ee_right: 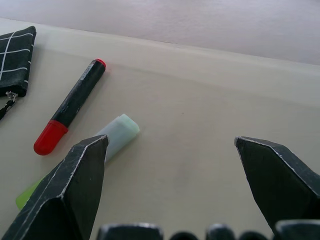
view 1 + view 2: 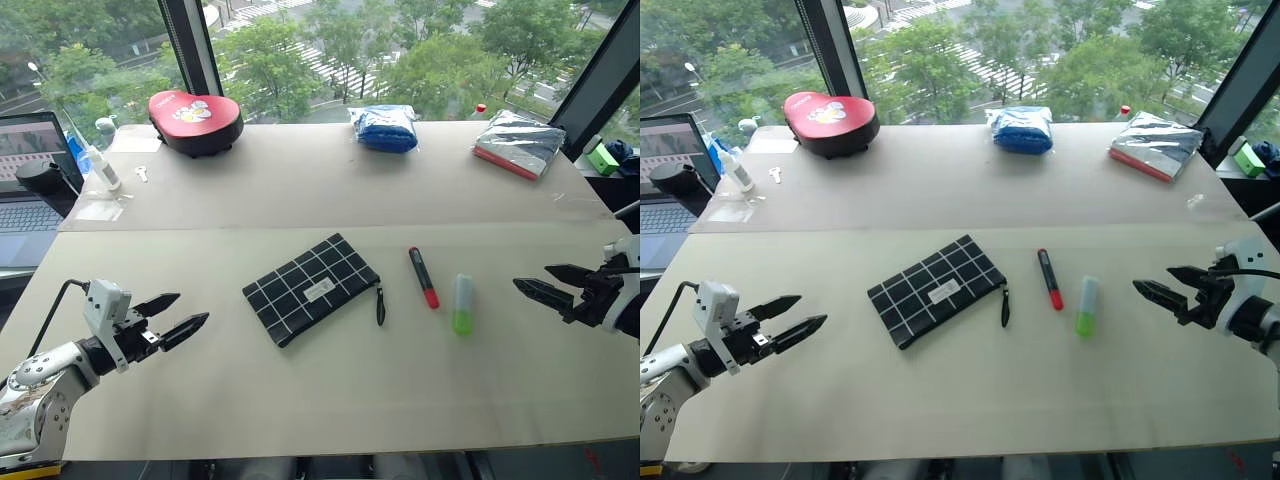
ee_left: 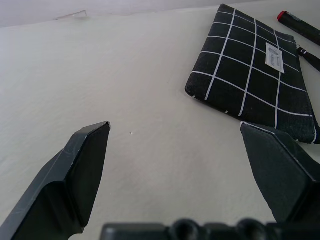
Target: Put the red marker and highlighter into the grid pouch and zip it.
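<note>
Both my hands hung wide open and empty over the bench [image 2: 320,400], left hand [image 2: 172,318] short of the grid pouch [image 2: 312,288], right hand [image 2: 540,284] beside the highlighter [image 2: 462,303]. The red marker [image 2: 423,277] lay between pouch and highlighter, touching neither. Both pens looked light, hard and likely to roll, best pinched mid-barrel; the pouch looked limp, best pinned flat while its zipper strap [image 2: 380,304] was pulled.

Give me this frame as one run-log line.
phase: pre-grasp | left gripper: open, empty | right gripper: open, empty | red marker, highlighter: on table | grid pouch: flat, nothing inserted
</note>
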